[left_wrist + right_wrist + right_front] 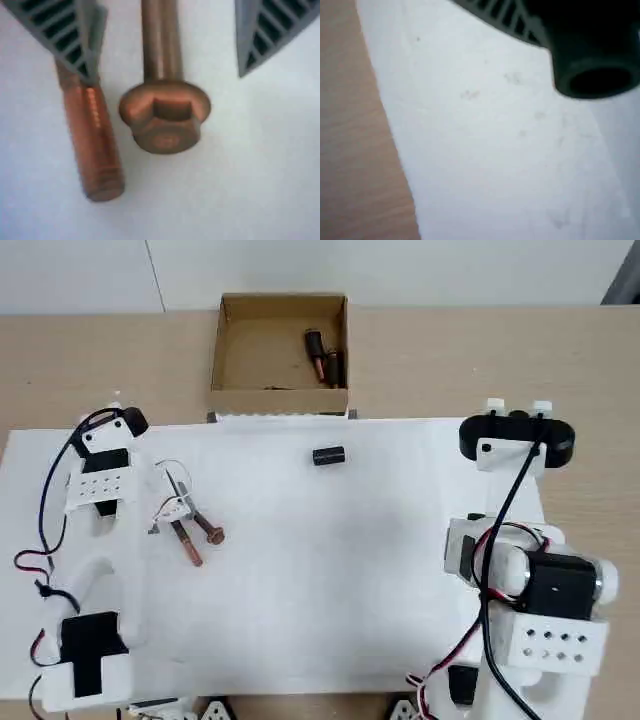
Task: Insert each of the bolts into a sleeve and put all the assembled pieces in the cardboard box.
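Left gripper (167, 72) is wide open, jaws straddling a bolt (165, 117) front-left of the box (230, 350), lined up to grab it. Right gripper (545, 25) looks clamped on a sleeve (592, 75) front-right of the box, probably waiting for that bolt.

Bolts (165, 125) coppery threaded metal; sleeve (590, 50) smooth, matt; box (260, 355) cardboard.
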Available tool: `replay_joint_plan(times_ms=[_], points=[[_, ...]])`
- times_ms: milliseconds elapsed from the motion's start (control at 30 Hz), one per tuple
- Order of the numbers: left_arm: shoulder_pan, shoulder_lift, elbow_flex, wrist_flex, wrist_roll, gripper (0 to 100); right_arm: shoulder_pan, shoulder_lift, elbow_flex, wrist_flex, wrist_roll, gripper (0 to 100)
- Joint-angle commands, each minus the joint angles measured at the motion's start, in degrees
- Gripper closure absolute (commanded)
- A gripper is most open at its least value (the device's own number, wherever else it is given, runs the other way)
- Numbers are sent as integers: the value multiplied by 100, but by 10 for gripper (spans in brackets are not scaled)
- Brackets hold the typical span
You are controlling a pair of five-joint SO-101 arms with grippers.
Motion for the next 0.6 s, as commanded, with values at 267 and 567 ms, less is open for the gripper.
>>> replay_joint_plan(times_ms=[267,567], points=[[44,431,-189,-404,18,952,22,-57,-26,-110,-149,995],[44,624,-180,-378,35,961,22,-57,-18,-110,-149,995]])
